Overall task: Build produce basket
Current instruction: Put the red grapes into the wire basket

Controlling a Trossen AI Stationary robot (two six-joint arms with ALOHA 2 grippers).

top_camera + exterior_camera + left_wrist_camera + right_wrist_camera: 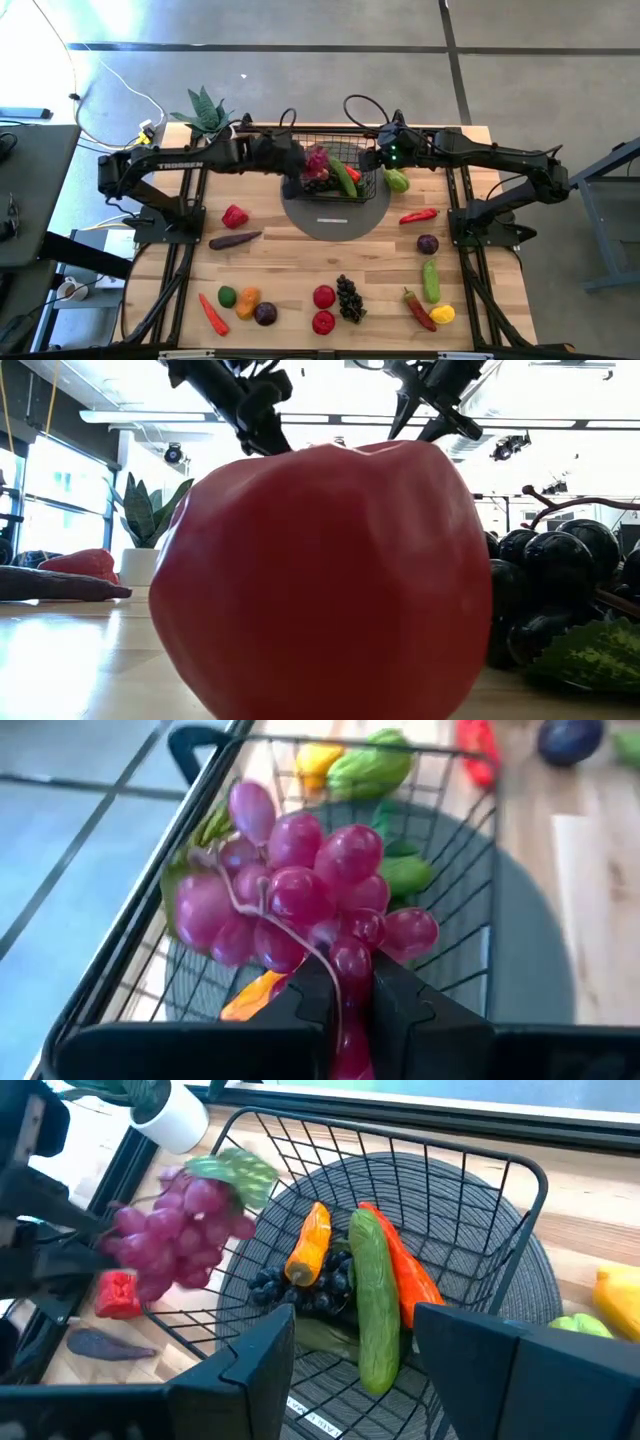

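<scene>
The black wire basket (362,192) stands on a grey round disc (335,222) at the table's far middle. In the right wrist view it holds a green cucumber (375,1305), an orange pepper (308,1245), a red piece (408,1280) and dark grapes (300,1288). My left gripper (350,985), coming from the table's left, is shut on a pink grape bunch (317,161) above the basket's left part. My right gripper (352,1320) hovers open over the basket's right side, touching nothing. My left gripper pinches the pink bunch by its lower grapes (352,1020) between the two fingers (312,992). It comes from the table's left, slanting a little down. The bunch (180,1235) juts out past the fingertips, lifted clear above the basket's left wall, leaf and stem on the far side.
A green pepper (396,181) and a yellow piece (615,1295) lie just right of the basket. More produce is spread over the near half of the table, among it a red pepper (234,215), an aubergine (235,240), a chili (418,215) and dark grapes (349,297). A potted plant (205,110) stands at the far left corner.
</scene>
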